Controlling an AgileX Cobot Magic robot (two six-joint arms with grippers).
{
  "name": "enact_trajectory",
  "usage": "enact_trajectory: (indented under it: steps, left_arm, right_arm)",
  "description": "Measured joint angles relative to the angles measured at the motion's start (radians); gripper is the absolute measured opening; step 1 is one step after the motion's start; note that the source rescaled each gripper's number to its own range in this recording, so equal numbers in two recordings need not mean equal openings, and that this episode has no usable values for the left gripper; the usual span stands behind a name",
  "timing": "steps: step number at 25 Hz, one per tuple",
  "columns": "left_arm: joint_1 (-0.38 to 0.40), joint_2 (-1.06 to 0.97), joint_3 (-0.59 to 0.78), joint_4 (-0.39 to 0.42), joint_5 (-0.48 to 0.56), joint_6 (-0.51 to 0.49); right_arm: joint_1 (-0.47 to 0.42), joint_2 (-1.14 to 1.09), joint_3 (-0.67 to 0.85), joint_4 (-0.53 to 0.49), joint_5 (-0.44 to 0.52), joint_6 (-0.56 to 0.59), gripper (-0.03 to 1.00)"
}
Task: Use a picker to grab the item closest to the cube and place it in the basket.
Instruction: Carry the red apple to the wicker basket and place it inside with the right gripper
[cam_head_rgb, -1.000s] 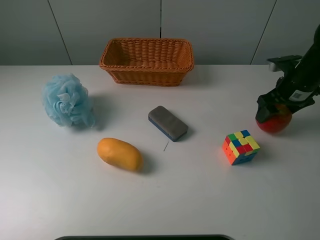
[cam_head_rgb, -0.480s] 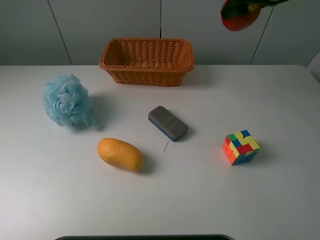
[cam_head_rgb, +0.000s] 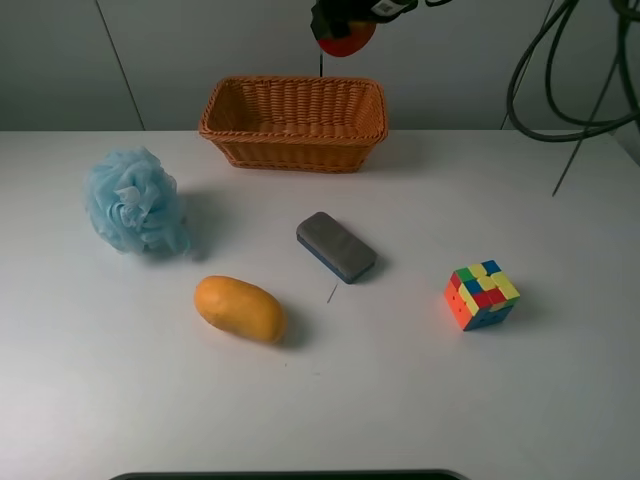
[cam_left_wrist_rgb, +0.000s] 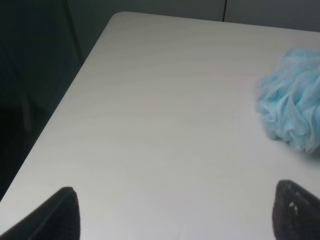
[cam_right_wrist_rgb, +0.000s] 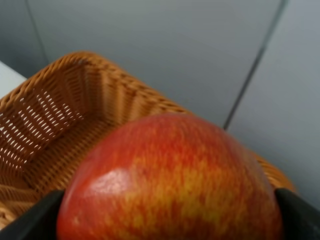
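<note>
My right gripper (cam_head_rgb: 343, 28) is shut on a red-orange apple (cam_head_rgb: 345, 38) and holds it high above the back rim of the wicker basket (cam_head_rgb: 294, 122). In the right wrist view the apple (cam_right_wrist_rgb: 170, 185) fills the frame between the fingertips, with the basket (cam_right_wrist_rgb: 60, 130) below it. The multicoloured cube (cam_head_rgb: 481, 294) sits on the white table at the right. My left gripper (cam_left_wrist_rgb: 175, 212) is open and empty over the table's left edge, its dark fingertips (cam_left_wrist_rgb: 50, 215) showing in the left wrist view.
A blue bath pouf (cam_head_rgb: 133, 201) lies at the left and also shows in the left wrist view (cam_left_wrist_rgb: 292, 105). An orange mango (cam_head_rgb: 239, 308) and a grey-blue eraser (cam_head_rgb: 335, 245) lie mid-table. Cables (cam_head_rgb: 560, 80) hang at the upper right.
My right gripper lifted the apple from the table beside the cube and carried it up and left to above the basket. The left arm has not moved.
</note>
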Motion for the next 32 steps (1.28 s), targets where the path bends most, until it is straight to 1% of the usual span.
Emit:
enact_trajectory:
  steps: [3, 7, 15, 16, 17, 18, 19, 20, 21, 27, 29, 32]
  left_arm:
    - [0.000, 0.000, 0.000, 0.000, 0.000, 0.000]
    - [0.000, 0.000, 0.000, 0.000, 0.000, 0.000]
    - [0.000, 0.000, 0.000, 0.000, 0.000, 0.000]
    - [0.000, 0.000, 0.000, 0.000, 0.000, 0.000]
    - [0.000, 0.000, 0.000, 0.000, 0.000, 0.000]
    - [0.000, 0.000, 0.000, 0.000, 0.000, 0.000]
    - [0.000, 0.000, 0.000, 0.000, 0.000, 0.000]
    - [0.000, 0.000, 0.000, 0.000, 0.000, 0.000]
    - [0.000, 0.000, 0.000, 0.000, 0.000, 0.000]
    - [0.000, 0.000, 0.000, 0.000, 0.000, 0.000]
    - [0.000, 0.000, 0.000, 0.000, 0.000, 0.000]
    - [0.000, 0.000, 0.000, 0.000, 0.000, 0.000]
  right_arm:
    - [0.011, 0.119, -0.066, 0.009, -0.004, -0.002, 0.02]
    - [0.014, 0.232, -0.097, 0.020, 0.001, -0.002, 0.02]
    - [0.014, 0.263, -0.103, 0.004, -0.001, -0.004, 0.02]
    - [0.014, 0.263, -0.103, 0.004, -0.001, -0.010, 0.05]
    - [0.014, 0.263, -0.103, 0.004, -0.001, -0.022, 0.50]
    - [0.014, 0.263, -0.103, 0.001, -0.005, -0.034, 0.78]
    - [0.014, 0.263, -0.103, 0.000, -0.010, -0.041, 0.89]
    - [0.014, 0.263, -0.105, -0.003, -0.015, -0.048, 0.95]
    - [0.014, 0.263, -0.105, -0.005, -0.015, -0.049, 0.98]
    - [0.014, 0.263, -0.109, -0.013, -0.016, -0.054, 0.99]
    - [0.014, 0.263, -0.125, -0.017, 0.011, -0.054, 0.99]
    - [0.014, 0.239, -0.161, -0.051, 0.102, -0.054, 1.00]
